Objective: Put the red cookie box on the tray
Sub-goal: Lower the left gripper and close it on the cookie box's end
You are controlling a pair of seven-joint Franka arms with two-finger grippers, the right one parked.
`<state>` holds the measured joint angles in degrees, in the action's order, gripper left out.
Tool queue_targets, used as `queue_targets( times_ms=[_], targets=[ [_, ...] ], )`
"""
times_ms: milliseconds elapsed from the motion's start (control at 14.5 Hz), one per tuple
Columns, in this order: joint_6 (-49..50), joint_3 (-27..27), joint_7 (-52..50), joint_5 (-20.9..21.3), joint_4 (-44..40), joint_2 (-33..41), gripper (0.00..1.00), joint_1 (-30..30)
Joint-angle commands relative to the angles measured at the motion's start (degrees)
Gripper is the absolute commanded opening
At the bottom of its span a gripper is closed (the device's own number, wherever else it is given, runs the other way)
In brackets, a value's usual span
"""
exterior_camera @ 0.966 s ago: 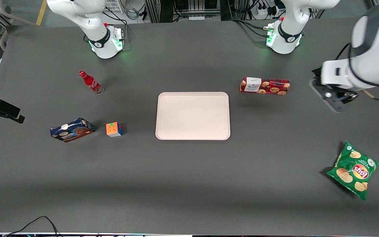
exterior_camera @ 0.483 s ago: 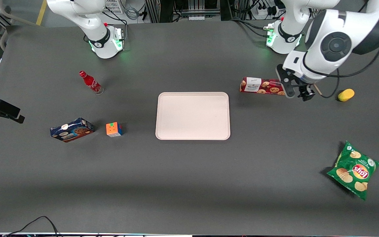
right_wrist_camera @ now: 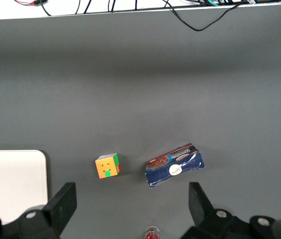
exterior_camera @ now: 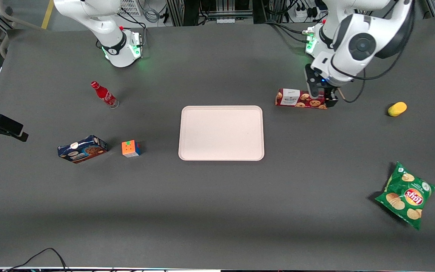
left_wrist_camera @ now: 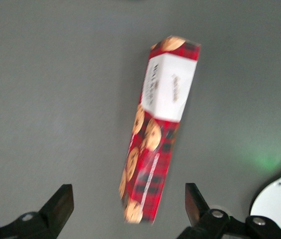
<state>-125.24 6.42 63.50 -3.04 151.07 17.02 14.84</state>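
The red cookie box (exterior_camera: pixel 296 99) lies flat on the table, a little toward the working arm's end from the tray (exterior_camera: pixel 221 133). Its dark-red tartan face shows cookie pictures and a white label. My left gripper (exterior_camera: pixel 321 97) hovers over the box's end away from the label. In the left wrist view the box (left_wrist_camera: pixel 157 129) lies lengthwise, and the gripper (left_wrist_camera: pixel 128 195) stands open, one black finger on each side of the box's near end, touching neither side. The pale cream tray holds nothing; its corner also shows in the right wrist view (right_wrist_camera: pixel 11 179).
A yellow lemon-like object (exterior_camera: pixel 397 108) and a green chips bag (exterior_camera: pixel 406 194) lie toward the working arm's end. A red bottle (exterior_camera: pixel 104 94), a blue cookie box (exterior_camera: pixel 82 149) and a colour cube (exterior_camera: pixel 131 148) sit toward the parked arm's end.
The left gripper swept in from the working arm's end of the table to above the red cookie box, uncovering the yellow object. The box and tray have not moved.
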Motion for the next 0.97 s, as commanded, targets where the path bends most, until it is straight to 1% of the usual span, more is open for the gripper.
queue_targets(
  times_ms=[0, 207, 483, 621, 897],
  targets=[
    [-11.5, 5.0, 1.4, -3.3, 9.0, 3.0, 1.00, -0.3],
    [-18.6, 7.0, 1.5, -3.5, 12.0, 1.4, 1.00, -0.1],
    [-29.2, 7.3, 3.7, -3.6, 15.9, -2.7, 1.00, -0.1],
    [-31.1, 7.2, 3.7, -3.6, 17.2, -3.4, 1.00, -0.1],
    [-31.5, 7.0, 3.8, -3.6, 18.5, -3.7, 1.00, -0.3]
  ],
)
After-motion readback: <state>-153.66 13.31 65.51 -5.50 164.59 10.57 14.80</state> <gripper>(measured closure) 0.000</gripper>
